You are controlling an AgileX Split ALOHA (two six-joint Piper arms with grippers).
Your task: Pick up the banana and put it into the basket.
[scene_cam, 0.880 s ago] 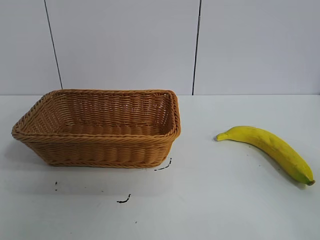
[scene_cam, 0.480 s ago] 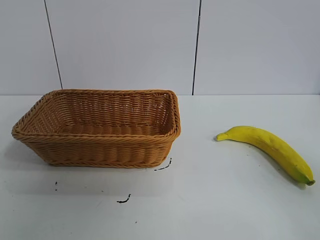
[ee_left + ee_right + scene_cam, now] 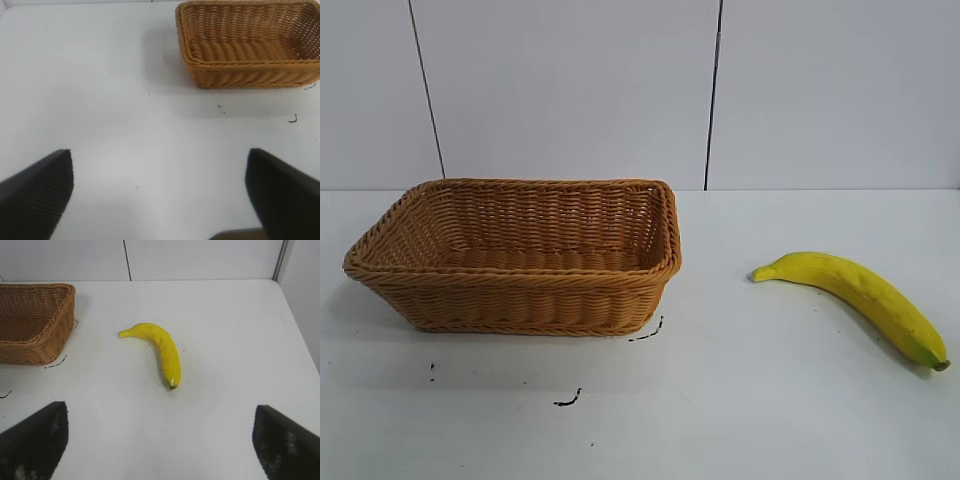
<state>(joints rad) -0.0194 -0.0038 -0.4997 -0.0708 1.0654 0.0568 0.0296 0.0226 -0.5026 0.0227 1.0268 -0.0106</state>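
We saw the basket (image 3: 515, 255) at the left of the exterior view, sitting flat on the white surface (image 3: 740, 400), w/ nothing inside it. Its braided rim ran all round & the flared walls showed a tan-orange weave. A few small black marks (image 3: 568, 400) lay on the surface just in front of the basket, one touching its near right corner.

Moving right, we found bare surface between the two things, then the banana (image 3: 855, 295), well apart from the basket & lying on its side. Its stem tip pointed toward the basket; its brown end sat near the right edge of the view, closer to the camera. Behind both, a pale wall w/ two dark vertical seams (image 3: 713, 95).

Neither arm appeared in the exterior view. In the left wrist view we saw the left end effector (image 3: 160, 192) w/ its two dark fingers (image 3: 37, 192) spread wide, nothing between them, hovering above bare surface; the basket (image 3: 250, 47) lay farther off, no contact. In the right wrist view the right end effector (image 3: 160, 440) was likewise spread wide & empty, its fingers (image 3: 35, 440) framing bare surface. The banana (image 3: 160, 350) lay ahead of it, apart from both fingers, & a corner of the basket (image 3: 32, 322) showed off to one side, near the banana's stem tip but not touching.
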